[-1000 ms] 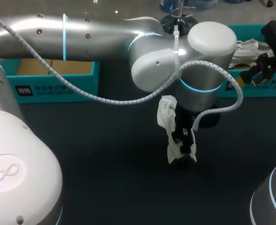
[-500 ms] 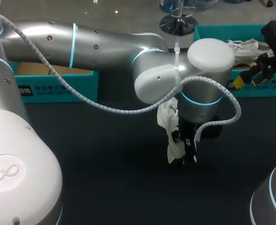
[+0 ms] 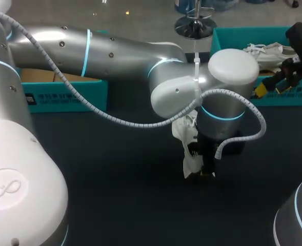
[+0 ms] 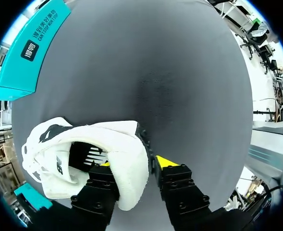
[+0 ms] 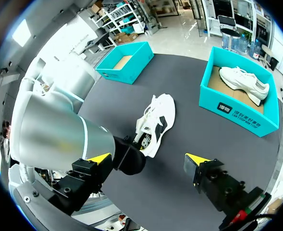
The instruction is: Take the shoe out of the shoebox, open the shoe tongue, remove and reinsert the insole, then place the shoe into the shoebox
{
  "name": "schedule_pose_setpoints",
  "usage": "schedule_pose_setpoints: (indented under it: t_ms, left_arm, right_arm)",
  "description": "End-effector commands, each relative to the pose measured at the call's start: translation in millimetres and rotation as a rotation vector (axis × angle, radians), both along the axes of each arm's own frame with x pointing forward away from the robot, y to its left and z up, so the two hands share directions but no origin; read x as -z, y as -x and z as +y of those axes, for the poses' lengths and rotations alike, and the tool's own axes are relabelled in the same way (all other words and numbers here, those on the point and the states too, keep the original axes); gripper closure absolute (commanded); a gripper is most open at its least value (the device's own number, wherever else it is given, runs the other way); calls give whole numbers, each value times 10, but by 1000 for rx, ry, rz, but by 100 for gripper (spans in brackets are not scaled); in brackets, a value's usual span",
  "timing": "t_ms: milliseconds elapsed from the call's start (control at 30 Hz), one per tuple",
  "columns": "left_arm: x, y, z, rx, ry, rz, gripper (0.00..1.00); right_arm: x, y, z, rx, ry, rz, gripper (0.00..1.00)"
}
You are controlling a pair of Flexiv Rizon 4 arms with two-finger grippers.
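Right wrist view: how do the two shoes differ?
The held shoe is out on the table, heel pinched in the left gripper; the boxed shoe rests untouched in its shoebox. The held shoe shows black patches; the boxed shoe looks all white. Both are white sneakers.

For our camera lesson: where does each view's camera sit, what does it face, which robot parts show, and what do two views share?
Head: above and behind, facing down on table; left arm, right arm show.
Left wrist: faces the shoe; left end effector shut on it.
Right wrist: faces table and shoebox; open right end effector shows.
Shared: the shoe.
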State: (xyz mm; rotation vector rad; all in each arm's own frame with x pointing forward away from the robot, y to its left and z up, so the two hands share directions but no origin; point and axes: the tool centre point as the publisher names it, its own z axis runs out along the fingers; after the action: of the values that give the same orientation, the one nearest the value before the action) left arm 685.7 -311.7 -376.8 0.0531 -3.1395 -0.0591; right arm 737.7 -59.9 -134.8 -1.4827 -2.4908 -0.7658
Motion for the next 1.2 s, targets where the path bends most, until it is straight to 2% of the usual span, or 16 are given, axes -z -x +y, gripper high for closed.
schedule_pose_setpoints:
  t_ms: [33, 200, 367, 600, 733, 933, 1200]
  left_arm:
    - [7, 5, 18, 4, 3, 3, 100]
    - [-23, -4, 76, 0, 6, 29, 100]
    - [-112, -117, 184, -37, -23, 25, 100]
    - [-517, -370, 430, -96, -25, 48, 100]
    - [-767, -438, 542, -94, -6, 100, 100]
    - [-1051, -407, 591, -65, 0, 151, 100]
    - [-1309, -283, 553, -22, -25, 177, 100]
  right_arm:
    - [3, -11, 4, 0, 2, 2, 0]
    - [3, -11, 4, 0, 2, 2, 0]
    - [3, -11, 4, 0, 2, 2, 0]
    - [3, -11, 4, 0, 2, 2, 0]
    - [3, -11, 4, 0, 2, 2, 0]
    - [3, -11, 4, 0, 2, 2, 0]
    - [3, -11, 4, 0, 2, 2, 0]
